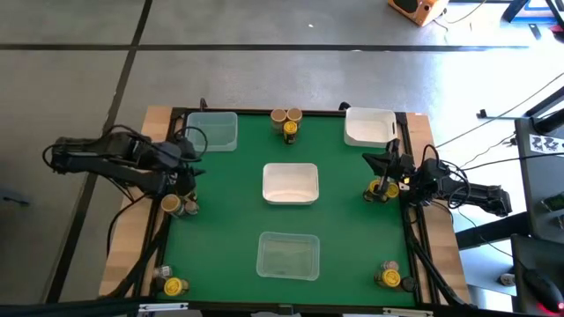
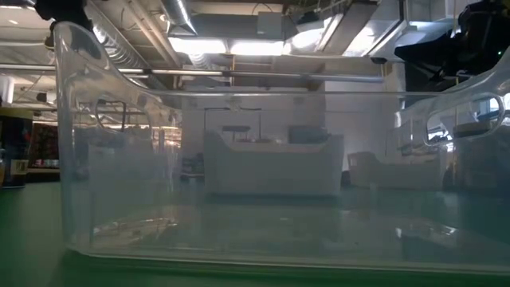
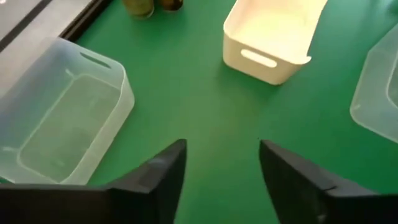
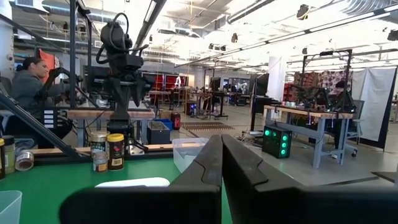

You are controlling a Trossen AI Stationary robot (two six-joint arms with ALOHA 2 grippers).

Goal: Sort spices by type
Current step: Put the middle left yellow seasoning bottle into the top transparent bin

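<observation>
Green table (image 1: 220,211): 4 bins, spice jars (image 1: 178,205) at edges. Left tool (image 3: 221,171) spread, empty; should straddle 1 jar squarely. Right tool (image 4: 221,155) pressed together, empty.

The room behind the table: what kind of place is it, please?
Probably a robotics lab or workshop: open ceiling with ducts, workbenches carrying equipment, and a person seated at a desk.
</observation>
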